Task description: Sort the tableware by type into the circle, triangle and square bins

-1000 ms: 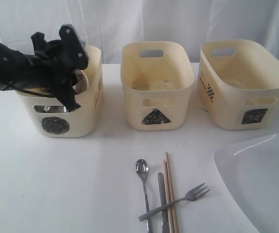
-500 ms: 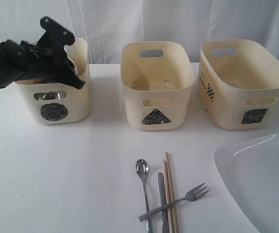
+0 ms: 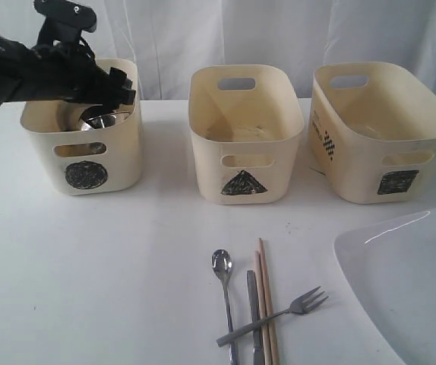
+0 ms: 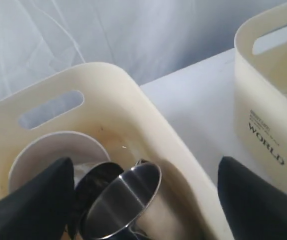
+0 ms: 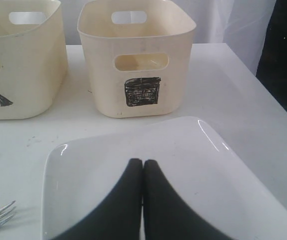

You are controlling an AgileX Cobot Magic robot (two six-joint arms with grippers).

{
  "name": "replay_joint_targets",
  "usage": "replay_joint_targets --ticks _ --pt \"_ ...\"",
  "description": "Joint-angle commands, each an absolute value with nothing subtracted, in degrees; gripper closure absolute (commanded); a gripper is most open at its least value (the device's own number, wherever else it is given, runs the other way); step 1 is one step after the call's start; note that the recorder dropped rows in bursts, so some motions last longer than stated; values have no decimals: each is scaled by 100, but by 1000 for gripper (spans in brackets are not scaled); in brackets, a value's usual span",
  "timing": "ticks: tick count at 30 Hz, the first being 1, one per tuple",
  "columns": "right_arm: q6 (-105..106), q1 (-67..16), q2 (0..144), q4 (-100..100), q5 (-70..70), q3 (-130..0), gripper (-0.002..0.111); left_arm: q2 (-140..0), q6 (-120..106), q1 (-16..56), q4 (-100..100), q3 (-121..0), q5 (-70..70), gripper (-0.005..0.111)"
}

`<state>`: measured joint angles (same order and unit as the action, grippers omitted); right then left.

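The circle bin [image 3: 85, 152] holds a white bowl [image 4: 53, 150] and a tilted steel mug [image 4: 126, 192], whose steel shows at the rim [image 3: 101, 120]. My left gripper [image 3: 115, 85] hovers over that bin's rim, open wide [image 4: 143, 200]; the mug lies loose below it, with one finger [image 4: 256, 200] beyond the bin's wall. The triangle bin [image 3: 244, 137] and square bin [image 3: 381, 129] stand to the right. Spoon [image 3: 222, 266], knife [image 3: 254, 304], chopsticks [image 3: 264, 289] and fork [image 3: 282, 313] lie in front. My right gripper [image 5: 143, 162] is shut high above the white plate [image 5: 183, 145].
The plate [image 3: 408, 281] fills the front right corner of the white table. The fork lies across the knife and chopsticks. A white curtain hangs behind the bins. The table's right edge [image 5: 263, 95] runs close to the square bin [image 5: 136, 60].
My left gripper has risen out of the circle bin and opened, leaving the steel mug inside. The bin has settled back slightly left. The right gripper has not moved.
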<state>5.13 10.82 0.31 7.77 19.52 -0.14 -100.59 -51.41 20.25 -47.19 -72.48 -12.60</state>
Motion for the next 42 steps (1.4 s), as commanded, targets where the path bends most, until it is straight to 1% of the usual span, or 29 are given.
replay_joint_targets --ticks 1,6,8,10,11,12,13,14,19,21,22,24,28,30,34,36,38,42 --pt "485 1065 0 768 1928 0 108 -9547 -5074 2008 -4942 -7274 -1094 26" --pt "485 1065 0 768 1928 0 108 -8993 -5131 1996 -5491 -7262 -1121 26" --pt "485 1065 0 768 1928 0 108 -8779 -5131 1996 -5570 -7193 -1240 31" --pt "485 1065 0 768 1928 0 108 -8548 -5284 1996 -5601 -7036 -1424 51" --pt "485 1065 0 768 1928 0 108 -8446 -5452 1996 -5633 -6957 -1510 62" --pt "485 1065 0 768 1928 0 108 -8285 -5766 1996 -5725 -6824 -1647 83" --pt "485 1065 0 768 1928 0 108 -8171 -5990 1996 -5847 -6726 -1774 97" --pt "485 1065 0 768 1928 0 108 -8059 -6256 1996 -6006 -6625 -1940 106" --pt "485 1065 0 768 1928 0 108 -7339 -7749 1996 -7874 -6053 -3607 107" --pt "485 1065 0 768 1928 0 108 -7034 -8356 1919 -8136 -5774 -3696 107" --pt "485 1065 0 768 1928 0 108 -6896 -8571 1842 -8104 -5629 -3458 107" --pt "485 1065 0 768 1928 0 108 -6530 -8957 1551 -7950 -5253 -2259 107" --pt "485 1065 0 768 1928 0 108 -5926 -9213 643 -7875 -4601 707 107" --pt "485 1065 0 768 1928 0 108 -5729 -8983 113 -7875 -4282 1662 107" --pt "485 1065 0 768 1928 0 108 -5604 -8692 -772 -7925 -3803 2254 107" --pt "485 1065 0 768 1928 0 108 -5600 -8529 -1086 -7917 -3666 2466 107" --pt "485 1065 0 768 1928 0 108 -5547 -8225 -1227 -7957 -3616 2462 107" --pt "485 1065 0 768 1928 0 108 -5290 -7746 -1240 -8343 -3607 1619 107"
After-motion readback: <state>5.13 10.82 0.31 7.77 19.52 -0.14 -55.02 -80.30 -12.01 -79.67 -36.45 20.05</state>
